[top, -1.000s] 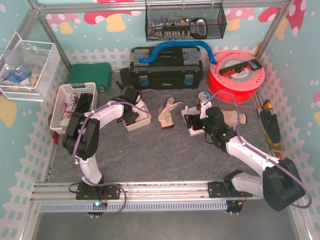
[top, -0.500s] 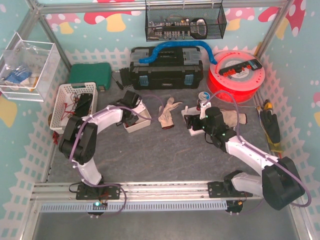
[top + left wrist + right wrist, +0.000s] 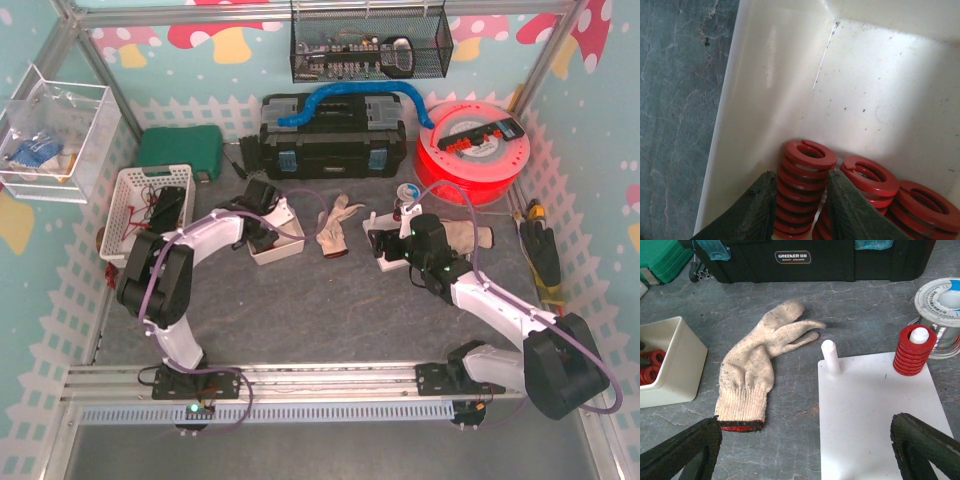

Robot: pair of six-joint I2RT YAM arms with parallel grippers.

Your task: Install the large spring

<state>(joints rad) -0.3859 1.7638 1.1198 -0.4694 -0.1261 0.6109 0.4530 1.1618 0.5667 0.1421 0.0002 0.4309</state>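
Observation:
In the left wrist view, my left gripper (image 3: 801, 175) is down in the white bin (image 3: 790, 75). Its fingers press both sides of an upright large red spring (image 3: 805, 165). More red springs (image 3: 872, 177) stand beside it. From above, the left gripper (image 3: 262, 230) is in the bin (image 3: 285, 243). My right gripper (image 3: 805, 422) is wide open and empty over the white base plate (image 3: 870, 415). The plate has a bare white peg (image 3: 830, 357) and a second peg carrying a red spring (image 3: 912, 355). From above, the right gripper (image 3: 400, 248) hangs over the plate (image 3: 388, 262).
A cream work glove (image 3: 760, 360) lies between bin and plate. A solder spool (image 3: 942, 302) stands behind the plate, with a black toolbox (image 3: 335, 135) and a red cable reel (image 3: 470, 150) further back. A white basket (image 3: 145, 210) stands at the left.
The left arm's elbow has swung a little to the left while its gripper stays in the bin. The right arm has not moved.

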